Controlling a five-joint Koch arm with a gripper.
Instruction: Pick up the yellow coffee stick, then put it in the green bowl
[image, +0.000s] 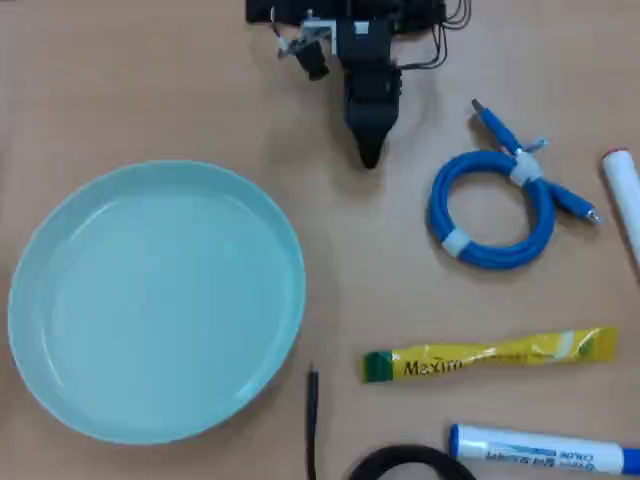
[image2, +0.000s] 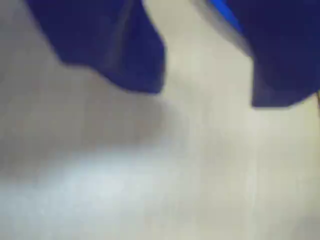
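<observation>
In the overhead view the yellow coffee stick lies flat on the desk at about four o'clock, its green end toward the green bowl, which sits apart from it at nine o'clock. The pincer hangs at twelve o'clock, well apart from both; in the blurred wrist view its two jaws stand apart over bare desk, gripping nothing.

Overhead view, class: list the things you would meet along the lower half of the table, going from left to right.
Bowl → thin black stick → coffee stick → marker, which starts further right than the coffee stick.
</observation>
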